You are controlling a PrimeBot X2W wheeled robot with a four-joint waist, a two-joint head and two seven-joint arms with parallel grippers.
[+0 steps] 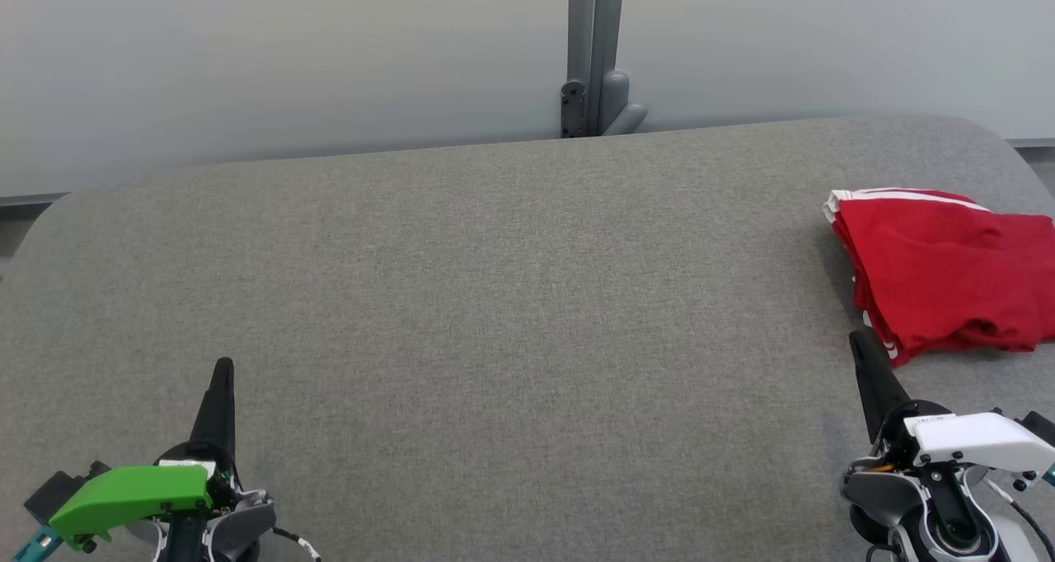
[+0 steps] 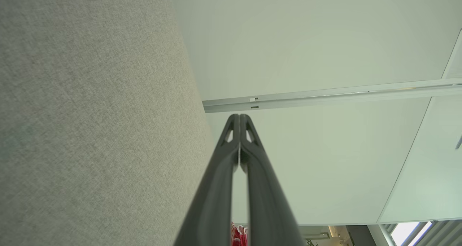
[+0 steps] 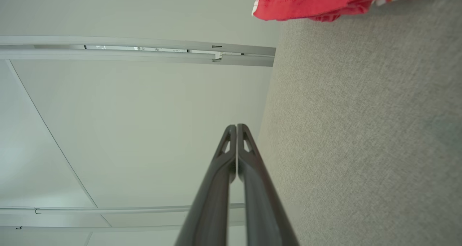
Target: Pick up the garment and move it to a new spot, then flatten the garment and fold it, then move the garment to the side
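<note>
The long dark left fingers [image 1: 222,377] and right fingers [image 1: 867,364] are each pressed tight together, holding nothing, over the grey woven-fabric worktop [image 1: 494,282]. The folded red garment with white stripes [image 1: 948,273] lies at its right end, just beyond the right fingers; pale wall panels [image 1: 288,51] and a grey metal post [image 1: 595,43] stand behind

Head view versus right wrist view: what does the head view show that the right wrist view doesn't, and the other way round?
Head view adds: the left gripper, shut, at the lower left; the grey post behind the table; and the red garment as a whole folded pile with white stripes at the table's right end. Right wrist view adds: the right gripper from close up, its jaws pressed together, and a wall rail. Shared: the red garment, the table and the right gripper, which holds nothing.
</note>
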